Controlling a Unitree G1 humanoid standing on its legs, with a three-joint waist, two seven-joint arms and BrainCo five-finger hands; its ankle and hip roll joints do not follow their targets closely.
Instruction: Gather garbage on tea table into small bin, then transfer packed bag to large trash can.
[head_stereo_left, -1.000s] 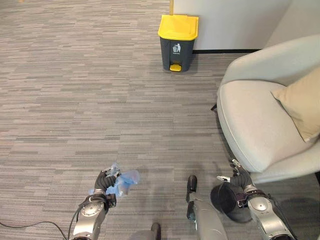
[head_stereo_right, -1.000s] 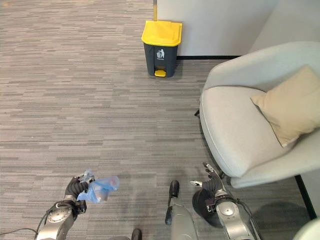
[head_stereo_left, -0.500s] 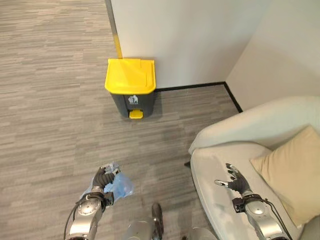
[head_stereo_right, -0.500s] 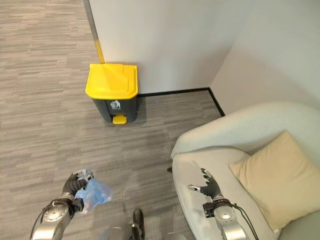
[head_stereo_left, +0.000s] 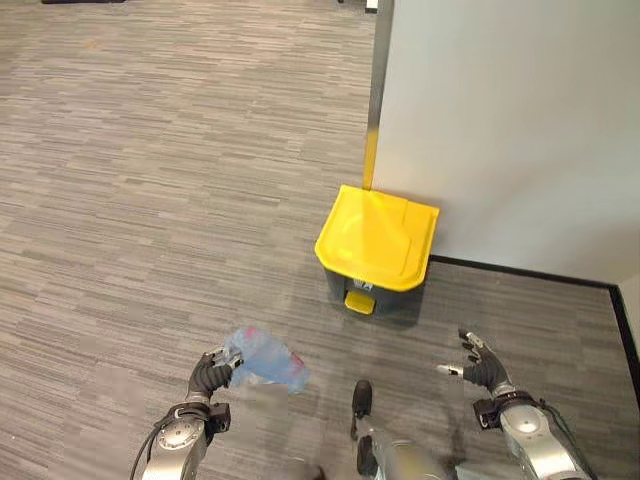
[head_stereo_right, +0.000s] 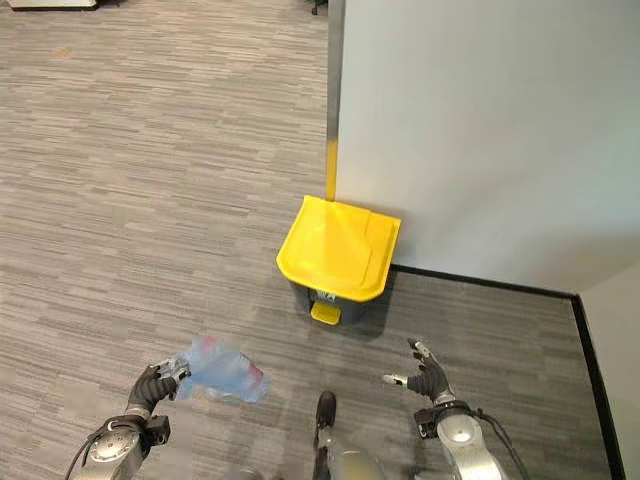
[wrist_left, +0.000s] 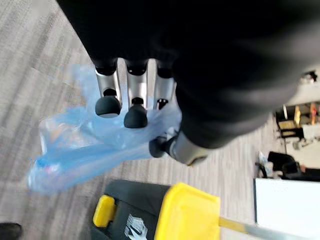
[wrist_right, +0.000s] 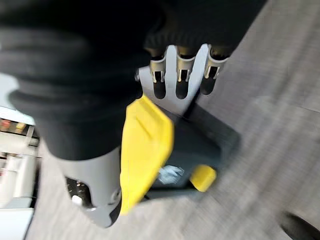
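My left hand (head_stereo_left: 208, 374) is at the lower left, its fingers curled round the top of a packed blue plastic bag (head_stereo_left: 266, 359). The bag (wrist_left: 90, 142) swings out to the right of the hand, above the carpet. The large trash can (head_stereo_left: 377, 246), dark grey with a shut yellow lid and a yellow pedal, stands ahead against the wall corner. It also shows in the left wrist view as the trash can (wrist_left: 165, 217) beyond the bag. My right hand (head_stereo_left: 478, 365) is at the lower right, fingers spread and empty, with the can's yellow lid (wrist_right: 145, 150) past its fingers.
A white wall (head_stereo_left: 510, 130) with a black skirting runs behind the can, and its corner edge carries a yellow strip (head_stereo_left: 371, 160). Grey striped carpet (head_stereo_left: 150, 180) spreads wide to the left and front of the can.
The camera has swung and moved closer, so the trash can now sits near the centre and the armchair is out of view. The bag has swung out to the right of my left hand.
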